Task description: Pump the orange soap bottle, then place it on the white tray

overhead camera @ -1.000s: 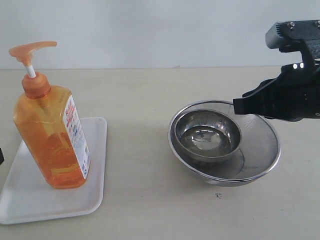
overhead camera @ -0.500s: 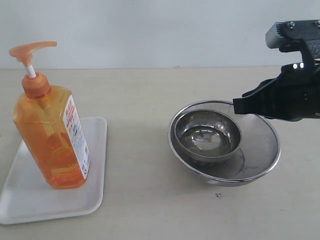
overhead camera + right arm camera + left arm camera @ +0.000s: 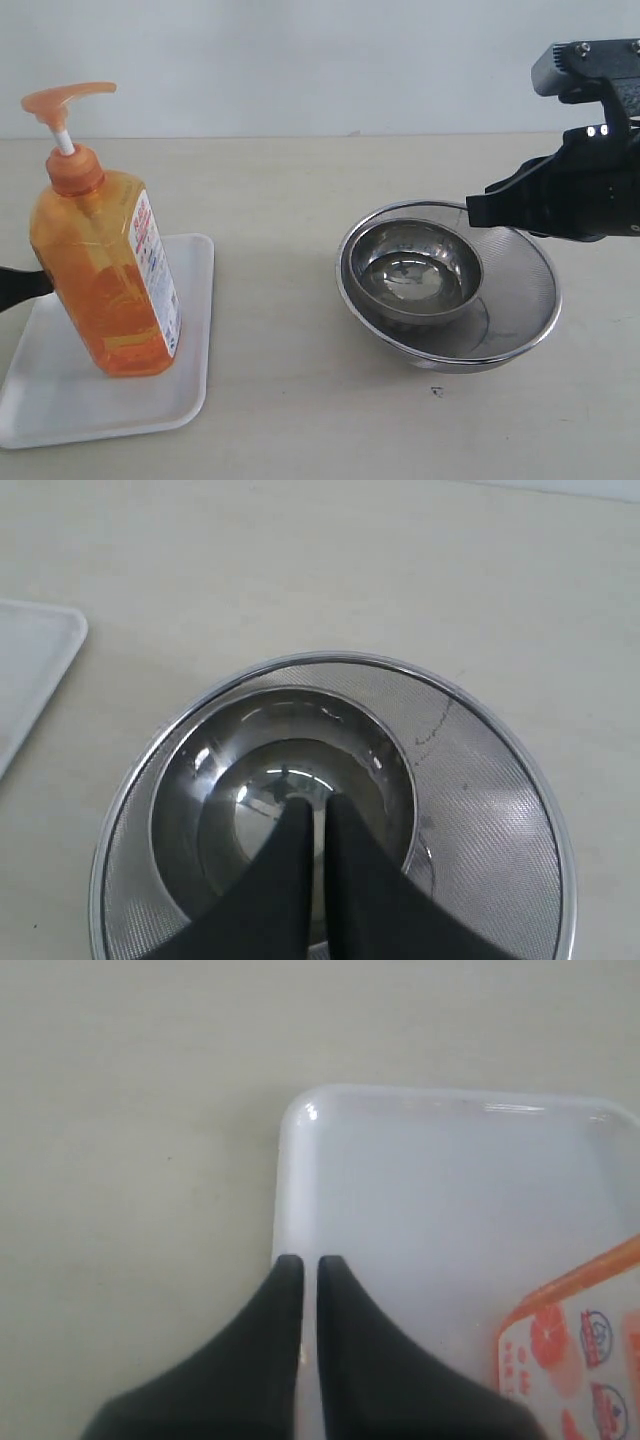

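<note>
Standing on the white tray (image 3: 196,330), the orange soap bottle (image 3: 100,275) (left gripper (image 3: 301,1262), right gripper (image 3: 316,804): both closed).

The exterior view looks from the near side, slightly above the surface (image 3: 290,200), toward the far wall, with the white tray (image 3: 195,300) at left and the nested steel bowls (image 3: 415,270) at right. The left wrist view looks steeply down, close over the left end effector (image 3: 309,1265), onto a tray corner. The right wrist view looks down past the right end effector (image 3: 318,808) into the bowls. A tray corner shows there too, so all three views share the tray.
</note>
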### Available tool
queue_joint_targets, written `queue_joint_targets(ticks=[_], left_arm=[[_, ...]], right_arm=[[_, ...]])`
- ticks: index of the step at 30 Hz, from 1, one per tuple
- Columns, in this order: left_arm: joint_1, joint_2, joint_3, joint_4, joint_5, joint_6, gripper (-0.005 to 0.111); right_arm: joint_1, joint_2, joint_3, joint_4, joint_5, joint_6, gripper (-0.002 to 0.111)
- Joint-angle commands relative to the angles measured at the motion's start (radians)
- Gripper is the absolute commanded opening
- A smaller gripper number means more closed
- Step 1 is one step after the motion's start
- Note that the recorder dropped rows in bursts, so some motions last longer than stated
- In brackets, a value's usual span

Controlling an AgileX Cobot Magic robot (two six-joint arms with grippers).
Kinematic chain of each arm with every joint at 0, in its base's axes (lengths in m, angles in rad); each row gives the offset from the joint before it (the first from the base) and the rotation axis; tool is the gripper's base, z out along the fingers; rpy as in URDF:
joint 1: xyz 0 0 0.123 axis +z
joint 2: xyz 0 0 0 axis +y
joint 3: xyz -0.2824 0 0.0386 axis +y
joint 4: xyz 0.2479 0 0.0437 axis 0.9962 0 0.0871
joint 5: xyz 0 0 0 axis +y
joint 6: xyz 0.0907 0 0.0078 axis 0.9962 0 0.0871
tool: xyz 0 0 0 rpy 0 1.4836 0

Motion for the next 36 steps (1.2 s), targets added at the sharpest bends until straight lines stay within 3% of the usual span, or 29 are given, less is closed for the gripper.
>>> queue_joint_targets(ticks=[1,7,17,26,36], left_arm=[[0.038,0.074,-0.041,0.039,-0.006,-0.015,0.005],[0.108,0.179,-0.067,0.039,-0.031,-0.020,0.005],[0.108,0.281,-0.083,0.134,-0.093,-0.020,0.005],[0.108,0.342,-0.083,0.273,-0.153,-0.141,0.005],[0.108,0.368,-0.083,0.277,-0.145,-0.134,0.005]], right_arm=[[0.000,-0.008,0.002,0.001,-0.004,0.000,0.000],[0.000,-0.008,0.002,0.001,-0.004,0.000,0.000],[0.000,-0.008,0.002,0.001,-0.004,0.000,0.000],[0.000,-0.008,0.002,0.001,-0.004,0.000,0.000],[0.000,-0.008,0.002,0.001,-0.004,0.000,0.000]])
